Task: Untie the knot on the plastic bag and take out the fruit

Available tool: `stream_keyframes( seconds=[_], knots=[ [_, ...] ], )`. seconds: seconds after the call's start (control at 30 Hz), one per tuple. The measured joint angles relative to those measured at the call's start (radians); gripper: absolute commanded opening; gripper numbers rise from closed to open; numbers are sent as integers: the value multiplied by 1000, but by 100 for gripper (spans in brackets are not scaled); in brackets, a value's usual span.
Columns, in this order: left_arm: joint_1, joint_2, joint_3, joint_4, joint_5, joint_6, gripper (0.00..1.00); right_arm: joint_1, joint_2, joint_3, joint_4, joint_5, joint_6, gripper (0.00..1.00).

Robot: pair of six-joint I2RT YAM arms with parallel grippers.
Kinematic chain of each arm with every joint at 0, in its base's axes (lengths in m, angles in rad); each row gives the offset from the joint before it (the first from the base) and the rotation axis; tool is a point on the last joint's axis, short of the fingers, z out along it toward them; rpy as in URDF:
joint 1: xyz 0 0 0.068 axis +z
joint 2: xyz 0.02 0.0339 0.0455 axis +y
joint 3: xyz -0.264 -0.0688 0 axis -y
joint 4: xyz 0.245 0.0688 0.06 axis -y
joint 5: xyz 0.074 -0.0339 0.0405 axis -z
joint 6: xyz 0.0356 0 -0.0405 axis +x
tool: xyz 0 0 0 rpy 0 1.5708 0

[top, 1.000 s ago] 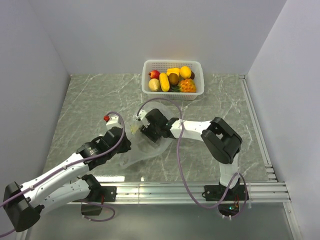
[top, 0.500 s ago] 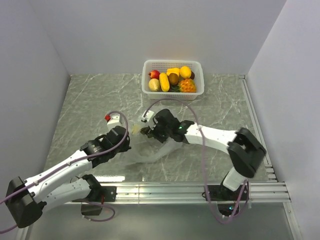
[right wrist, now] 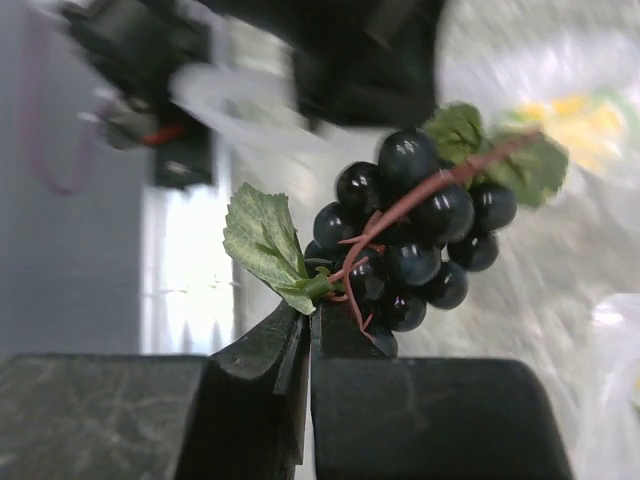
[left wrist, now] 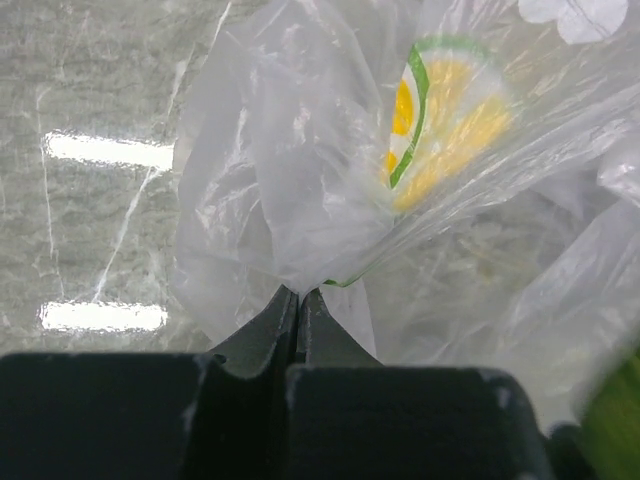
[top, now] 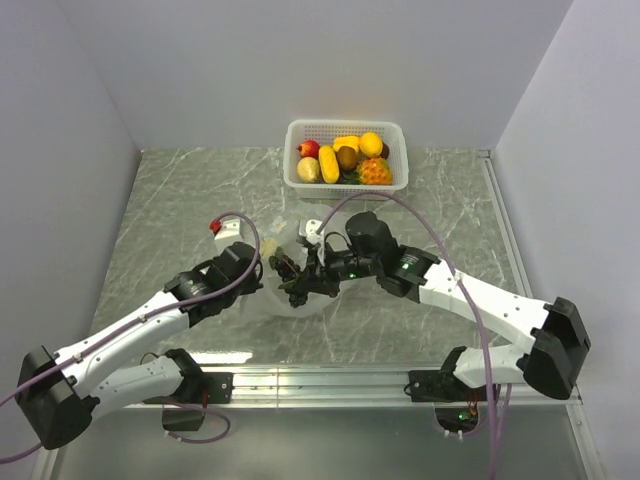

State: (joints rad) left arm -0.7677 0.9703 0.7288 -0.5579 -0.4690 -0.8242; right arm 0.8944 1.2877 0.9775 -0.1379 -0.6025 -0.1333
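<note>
Grey-veined marble tabletop [top: 180, 200] carries the thin, crinkly plastic bag [left wrist: 300, 200], crumpled mid-table and partly hidden under the grippers. The left gripper [left wrist: 298, 300] is clamped tight on a fold of film below a yellow-and-green print [left wrist: 440, 120]. Fingers pressed together, the right gripper [right wrist: 305, 305] pinches the leafy stem of a glossy dark grape bunch [right wrist: 420, 240] over the bag amid blur, and far behind, a white perforated basket [top: 345, 191] holds more toy fruits [top: 347, 158].

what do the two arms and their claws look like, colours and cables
Both the left arm and right arm have white tube-like links joined by bulky black joints. A purple cable loops loosely along each. The left arm carries a small red part near its wrist. The left claw and right claw are black, with fingers tapering to thin tips.
</note>
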Motion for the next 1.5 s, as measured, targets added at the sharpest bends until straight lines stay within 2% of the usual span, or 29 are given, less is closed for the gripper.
stream_keyframes(
  seconds=[0.17, 0.33, 0.63, 0.8, 1.03, 1.13, 1.17, 1.27, 1.37, 1.5],
  knots=[
    [8, 6, -23, 0, 1, -5, 1, 0, -68, 34, 40, -97, 30, 0],
    [10, 3, -71, 1, 29, -11, 1, -30, -113, 119, 105, -69, 65, 0],
    [10, -33, -121, 0, 74, -35, 0, -304, -108, 305, 241, 127, 149, 0],
    [10, -55, -123, 3, 84, -35, 0, -435, 80, 495, 278, 278, 154, 0],
    [10, -114, -126, -1, 76, -43, 1, -526, 572, 760, 270, 456, 151, 2],
    [10, -140, -126, -3, 60, -56, 1, -541, 778, 872, 215, 530, 151, 23],
    [10, -143, -126, -3, 54, -58, 1, -544, 837, 911, 194, 549, 150, 45],
    [11, -146, -126, -9, 40, -61, 1, -547, 951, 991, 147, 594, 148, 75],
    [12, -146, -126, -13, 31, -61, 0, -546, 970, 1001, 109, 622, 151, 84],
    [12, -147, -126, -15, 27, -62, 1, -545, 879, 916, 122, 638, 156, 86]
  ],
)
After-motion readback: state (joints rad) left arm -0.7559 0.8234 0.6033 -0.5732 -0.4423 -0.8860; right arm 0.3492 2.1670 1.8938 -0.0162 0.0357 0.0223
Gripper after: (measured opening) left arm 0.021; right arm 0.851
